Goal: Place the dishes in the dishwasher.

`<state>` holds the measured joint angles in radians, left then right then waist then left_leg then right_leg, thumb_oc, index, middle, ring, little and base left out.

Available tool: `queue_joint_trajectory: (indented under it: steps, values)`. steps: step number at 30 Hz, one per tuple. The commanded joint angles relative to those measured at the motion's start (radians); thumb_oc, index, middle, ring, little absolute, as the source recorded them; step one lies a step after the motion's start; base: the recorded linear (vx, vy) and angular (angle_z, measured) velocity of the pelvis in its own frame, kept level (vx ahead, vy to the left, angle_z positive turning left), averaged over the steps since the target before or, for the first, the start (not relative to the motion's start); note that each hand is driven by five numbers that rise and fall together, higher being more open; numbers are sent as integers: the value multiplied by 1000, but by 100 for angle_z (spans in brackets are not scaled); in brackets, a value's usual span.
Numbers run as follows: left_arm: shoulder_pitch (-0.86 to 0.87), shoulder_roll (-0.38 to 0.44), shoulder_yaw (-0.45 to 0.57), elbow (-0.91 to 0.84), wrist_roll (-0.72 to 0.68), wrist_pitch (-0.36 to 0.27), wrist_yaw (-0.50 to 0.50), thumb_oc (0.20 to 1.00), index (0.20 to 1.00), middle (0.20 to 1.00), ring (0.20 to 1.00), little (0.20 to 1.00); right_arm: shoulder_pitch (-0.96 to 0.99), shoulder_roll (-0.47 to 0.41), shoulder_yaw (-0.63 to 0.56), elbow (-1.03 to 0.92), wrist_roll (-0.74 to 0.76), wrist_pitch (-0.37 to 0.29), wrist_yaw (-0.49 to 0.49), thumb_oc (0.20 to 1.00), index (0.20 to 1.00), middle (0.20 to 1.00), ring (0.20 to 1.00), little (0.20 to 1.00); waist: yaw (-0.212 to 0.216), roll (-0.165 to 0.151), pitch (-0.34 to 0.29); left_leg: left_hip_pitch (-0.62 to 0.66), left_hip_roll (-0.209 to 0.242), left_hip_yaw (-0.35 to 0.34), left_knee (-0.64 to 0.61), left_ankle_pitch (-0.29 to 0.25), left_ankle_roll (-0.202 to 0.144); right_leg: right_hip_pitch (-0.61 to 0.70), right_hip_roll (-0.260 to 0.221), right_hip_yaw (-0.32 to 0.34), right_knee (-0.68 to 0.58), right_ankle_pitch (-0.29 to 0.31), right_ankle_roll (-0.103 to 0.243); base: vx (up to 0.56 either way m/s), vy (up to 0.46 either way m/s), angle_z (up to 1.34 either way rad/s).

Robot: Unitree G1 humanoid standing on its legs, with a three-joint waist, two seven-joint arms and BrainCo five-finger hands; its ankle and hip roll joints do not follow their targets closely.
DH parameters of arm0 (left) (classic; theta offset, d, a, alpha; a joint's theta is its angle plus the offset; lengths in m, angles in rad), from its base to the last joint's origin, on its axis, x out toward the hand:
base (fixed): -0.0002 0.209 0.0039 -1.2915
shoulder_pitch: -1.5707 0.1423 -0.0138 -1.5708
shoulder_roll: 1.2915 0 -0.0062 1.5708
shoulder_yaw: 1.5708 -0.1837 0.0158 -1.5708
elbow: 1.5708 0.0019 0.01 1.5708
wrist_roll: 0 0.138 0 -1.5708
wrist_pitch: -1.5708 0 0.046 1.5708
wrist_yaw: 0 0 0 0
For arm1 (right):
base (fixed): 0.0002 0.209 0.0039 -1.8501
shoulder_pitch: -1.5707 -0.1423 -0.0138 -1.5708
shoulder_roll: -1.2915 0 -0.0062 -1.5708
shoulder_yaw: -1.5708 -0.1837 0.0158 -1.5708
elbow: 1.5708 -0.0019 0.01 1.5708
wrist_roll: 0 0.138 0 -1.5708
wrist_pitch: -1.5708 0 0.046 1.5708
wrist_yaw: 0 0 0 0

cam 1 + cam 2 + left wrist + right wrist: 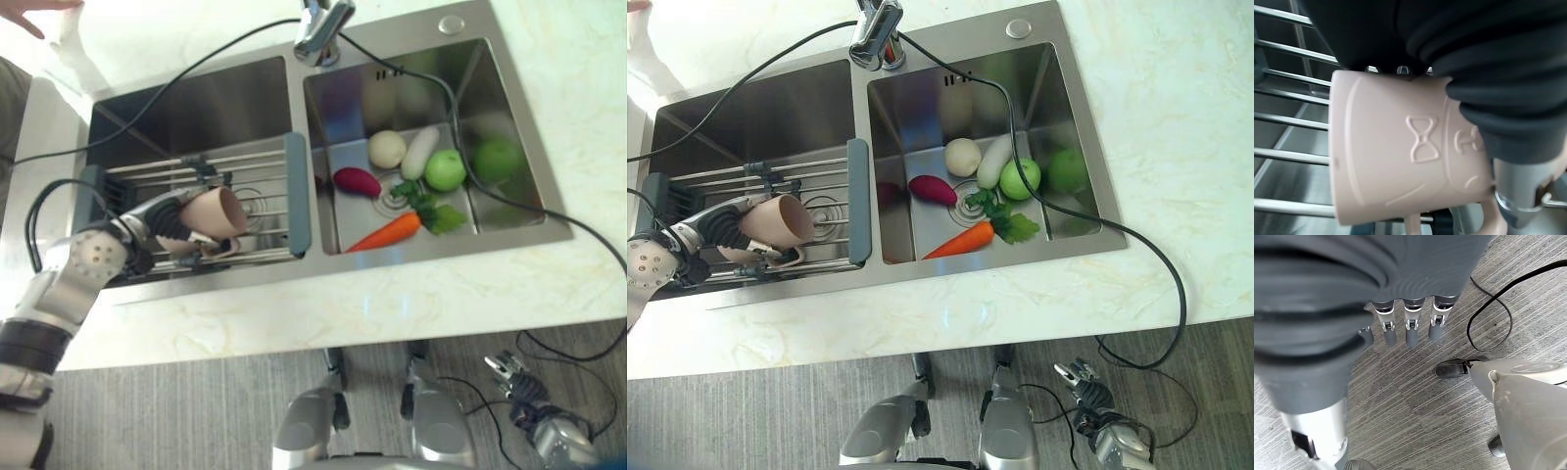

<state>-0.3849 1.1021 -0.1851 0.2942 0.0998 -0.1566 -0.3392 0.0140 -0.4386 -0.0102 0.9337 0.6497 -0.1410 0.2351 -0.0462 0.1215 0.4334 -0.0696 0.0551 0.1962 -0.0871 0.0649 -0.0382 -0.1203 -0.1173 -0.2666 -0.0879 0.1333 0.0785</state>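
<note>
Pale pink mug (217,213) lying sideways over the sink rack (265,211), our left hand (167,227) open around it.
We see an embossed hourglass on its side; our right hand (1400,328) hangs with straight fingers.

A steel double sink (509,220) is set into a pale marble counter (549,284), with the tap (321,29) at the back between the two basins. In the right basin lie a carrot (387,233), a green apple (446,170), a purple sweet potato (358,181), a pale round onion (387,149) and a white radish (421,152). A person's hand (39,12) rests on the counter's far left corner. Grey floor (196,411) runs below the counter.
</note>
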Motion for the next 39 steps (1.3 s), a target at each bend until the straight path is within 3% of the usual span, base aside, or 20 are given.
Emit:
queue_joint_trajectory:
  steps: [1,9,10,11,12,13,16,21,31,35,37,39]
  values:
    - [14,67,78,51,38,7,-17,1000,1000,1000,1000,1000,10,-19,3,-3,30,-18,4,1000,1000,1000,1000,1000,-10,-14,-6,-72,-80,-31,78,-33,43,-60,-20,55,181,-97,81,0,0,0]
    - [51,83,60,93,173,68,-56,1000,1000,1000,1000,1000,3,-34,-2,-16,35,-21,9,1000,1000,1000,1000,1000,-13,-9,7,-81,-81,-36,87,-33,46,-69,-22,55,193,-98,82,3,7,4]
    - [47,86,52,101,188,69,-55,805,805,805,805,805,1,-35,0,-21,37,-23,9,1000,1000,1000,1000,1000,-14,-10,8,-83,-81,-36,87,-32,47,-71,-21,57,194,-97,82,0,7,7]
    - [44,88,47,106,203,74,-55,664,664,664,664,664,0,-35,1,-26,40,-21,7,1000,1000,1000,1000,1000,-14,-11,9,-85,-81,-35,89,-32,47,-74,-21,59,196,-97,82,0,5,5]
    - [41,91,37,116,219,81,-53,225,225,225,225,225,-2,-37,2,-30,43,-22,7,1000,1000,1000,1000,1000,-15,-11,9,-87,-80,-35,90,-33,48,-77,-21,60,198,-97,83,0,0,0]
    - [35,98,27,126,238,74,-50,200,200,200,200,200,-3,-38,3,-36,45,-24,8,1000,1000,1000,1000,1000,-18,-13,11,-88,-79,-34,91,-33,48,-79,-20,61,198,-96,83,0,0,0]
    - [25,109,5,145,289,45,-37,200,200,200,200,200,-4,-41,3,-45,49,-21,6,1000,1000,1000,1000,1000,-21,-16,14,-91,-78,-32,93,-35,49,-83,-19,63,200,-96,84,0,0,0]
    - [-13,121,-47,171,370,77,-21,200,200,200,200,200,-12,-43,7,-40,56,-23,6,1000,1000,1000,1000,1000,-26,-18,18,-95,-78,-32,97,-36,51,-89,-16,68,204,-94,85,0,0,0]
    - [-50,118,-82,165,361,19,101,200,200,200,200,200,-17,-38,13,-42,59,-26,6,1000,1000,1000,1000,1000,-27,-22,17,-97,-80,-33,98,-38,54,-91,-13,73,203,-93,85,0,0,0]
    - [-47,108,-43,131,282,-29,204,200,200,200,200,200,-12,-23,11,-27,54,-35,3,1000,1000,1000,1000,1000,-20,-24,8,-88,-82,-35,93,-39,55,-81,-14,69,199,-95,85,0,0,0]
    - [-45,92,21,77,215,-117,338,200,200,200,200,200,2,-3,10,-12,45,-45,-5,1000,1000,1000,1000,1000,-11,-27,-7,-77,-84,-35,88,-40,55,-67,-14,62,192,-98,83,8,-36,2]
    - [-37,90,52,44,208,-147,383,200,200,200,200,200,8,5,9,-2,40,-48,-10,1000,1000,1000,1000,1000,-6,-27,-16,-72,-85,-38,86,-42,55,-59,-14,58,188,-101,83,8,-17,1]
